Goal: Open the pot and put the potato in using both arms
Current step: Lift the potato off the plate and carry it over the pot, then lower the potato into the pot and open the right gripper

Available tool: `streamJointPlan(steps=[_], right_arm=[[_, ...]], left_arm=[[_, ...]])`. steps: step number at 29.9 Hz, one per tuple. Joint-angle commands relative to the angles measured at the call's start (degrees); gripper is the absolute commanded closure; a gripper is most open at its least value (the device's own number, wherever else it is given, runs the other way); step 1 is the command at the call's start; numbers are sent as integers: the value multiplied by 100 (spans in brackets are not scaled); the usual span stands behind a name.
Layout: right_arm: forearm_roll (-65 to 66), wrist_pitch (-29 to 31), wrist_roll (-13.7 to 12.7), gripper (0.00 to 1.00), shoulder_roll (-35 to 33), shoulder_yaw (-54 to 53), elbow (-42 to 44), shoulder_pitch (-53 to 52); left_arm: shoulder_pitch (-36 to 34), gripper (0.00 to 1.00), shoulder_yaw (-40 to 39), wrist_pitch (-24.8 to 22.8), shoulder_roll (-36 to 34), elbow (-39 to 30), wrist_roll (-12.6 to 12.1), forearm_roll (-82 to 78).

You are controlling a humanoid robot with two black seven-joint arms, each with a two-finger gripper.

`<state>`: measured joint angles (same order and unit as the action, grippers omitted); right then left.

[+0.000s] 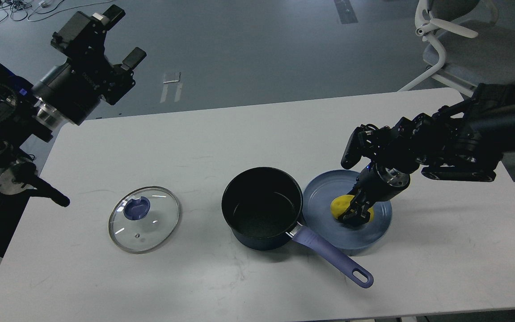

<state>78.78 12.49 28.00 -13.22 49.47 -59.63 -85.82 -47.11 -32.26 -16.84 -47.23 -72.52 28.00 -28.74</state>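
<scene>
two jobs split here: lid [144, 219] lies flat left of the open pot [262, 207], left gripper [116, 42] raised, fingers spread and empty, while right gripper [355, 213] seems clamped on the potato [342, 205] on the plate [324, 188].

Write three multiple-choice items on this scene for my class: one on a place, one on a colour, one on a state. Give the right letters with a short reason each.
1. Where does the glass lid lie?
A. on the pot
B. on the table, left of the pot
C. on the plate

2. What colour is the potato?
A. yellow
B. red
C. green

3. What is the state of the pot?
A. covered
B. tipped over
C. open and empty

Answers:
1 B: the lid rests flat on the white table, apart from the pot.
2 A: the potato shows bright yellow on the blue plate, under the right gripper.
3 C: its black interior is bare and it stands upright.
</scene>
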Motion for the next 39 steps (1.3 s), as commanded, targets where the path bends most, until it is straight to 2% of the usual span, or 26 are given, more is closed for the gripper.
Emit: streamJointPlan(steps=[1,10,16,26,31,39], right_arm=[[-12,8,0,74,-75,2,-101,-172],[-336,34,0,74,-436,-86,-558,-1534],[-1205,52,0,73,-68,-86,-681,-1982],[-1733,-36,0,72,838,-86,-620,-2018],[-1848,-264,0,72,1286,-16,-524,-1904],[-2077,-440,0,72,1322,2,-304,-1623]], left_arm=[[0,2,0,-4,-5,-17,0,0],[0,2,-79,-4,-14,-105,0,0],[0,2,-88,-12,-14,-113,0,0],[9,2,-97,-4,-5,-175,0,9],[9,2,-105,-12,-5,-175,0,9],[18,2,-141,-4,3,-254,-14,9]])
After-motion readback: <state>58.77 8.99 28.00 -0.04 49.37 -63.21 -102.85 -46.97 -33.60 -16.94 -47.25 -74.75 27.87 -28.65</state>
